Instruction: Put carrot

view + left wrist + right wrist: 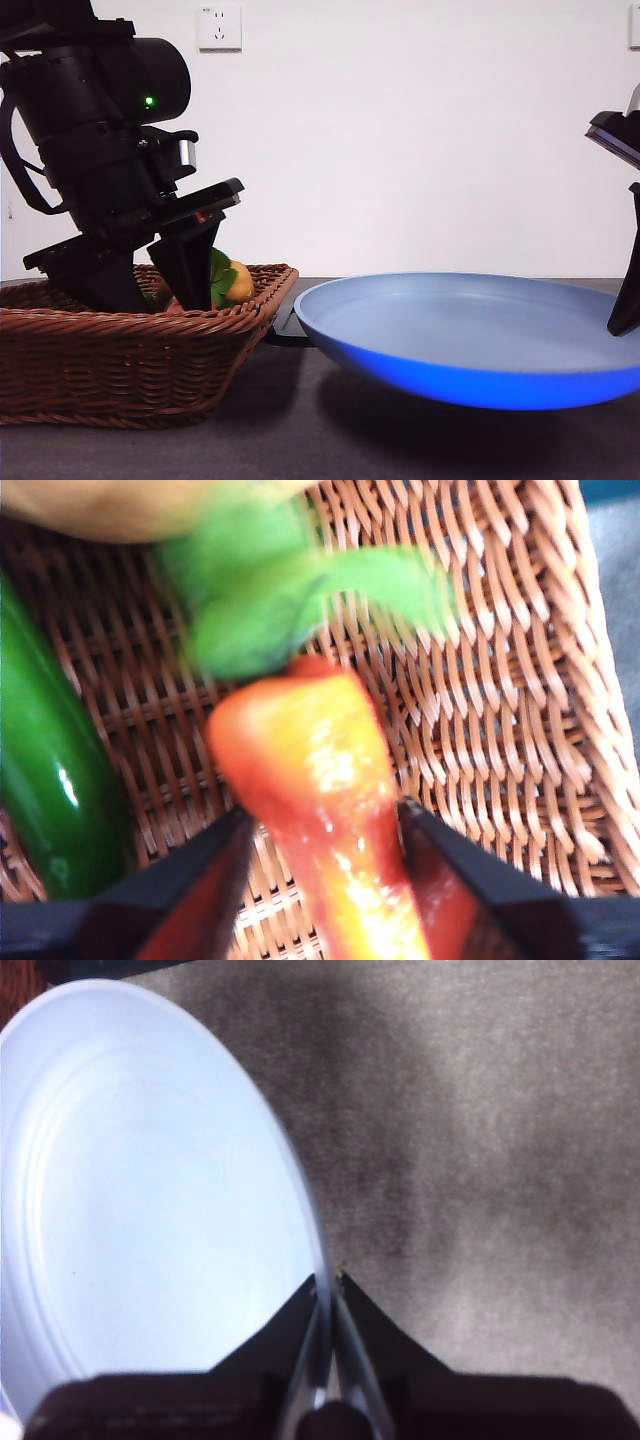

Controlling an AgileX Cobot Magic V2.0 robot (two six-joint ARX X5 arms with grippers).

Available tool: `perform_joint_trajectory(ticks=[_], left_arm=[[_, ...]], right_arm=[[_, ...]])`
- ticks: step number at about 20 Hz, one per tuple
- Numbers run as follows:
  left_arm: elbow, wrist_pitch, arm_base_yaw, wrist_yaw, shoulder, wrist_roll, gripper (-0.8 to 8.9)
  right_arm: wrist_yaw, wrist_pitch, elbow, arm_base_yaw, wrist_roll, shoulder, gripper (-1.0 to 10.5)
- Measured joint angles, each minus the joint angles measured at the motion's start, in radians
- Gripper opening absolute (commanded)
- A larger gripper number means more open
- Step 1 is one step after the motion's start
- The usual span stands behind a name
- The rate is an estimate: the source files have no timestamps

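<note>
Carrot between our closing left gripper jaws inside wicker basket; right gripper pinches blue plate rim.

Front cam sits low, level across my bench; wrist cams look down close, sharing its basket and plate.

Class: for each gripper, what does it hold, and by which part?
Left gripper holds nothing yet, closing around the carrot's narrow body. Right gripper pinches the blue plate by its rim.
</note>
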Motion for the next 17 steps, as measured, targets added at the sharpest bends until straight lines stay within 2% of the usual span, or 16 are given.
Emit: perform_joint_trajectory(ticks=[3, 6, 10, 11, 12, 14, 15, 17], left_arm=[[0.0, 0.001, -0.002, 0.0, 0.0, 0.009, 0.88], [0.003, -0.01, -0.002, 0.001, -0.002, 0.029, 0.87], [0.14, -0.19, -0.002, 0.012, -0.105, 0.096, 0.87], [0.18, -0.189, -0.002, 0.064, -0.147, 0.103, 0.87], [0.214, -0.168, -0.009, 0.164, -0.18, 0.106, 0.87], [0.241, -0.017, -0.058, 0.406, -0.195, 0.108, 0.87], [0.241, 0.042, -0.102, 0.432, -0.189, 0.111, 0.87], [0.241, 0.091, -0.215, 0.353, -0.181, 0.113, 0.87]], right_arm=[[0.0, 0.0, 0.0, 0.0, -0.004, 0.0, 0.0], [0.0, 0.0, 0.0, 0.0, -0.003, 0.0, 0.0], [0.0, 0.0, 0.0, 0.0, -0.004, 0.0, 0.0], [0.0, 0.0, 0.0, 0.0, -0.003, 0.0, 0.0], [0.0, 0.0, 0.0, 0.0, -0.004, 0.0, 0.0], [0.0, 0.0, 0.0, 0.0, -0.003, 0.0, 0.0], [0.0, 0.0, 0.0, 0.0, -0.003, 0.0, 0.0], [0.0, 0.0, 0.0, 0.0, -0.003, 0.0, 0.0]])
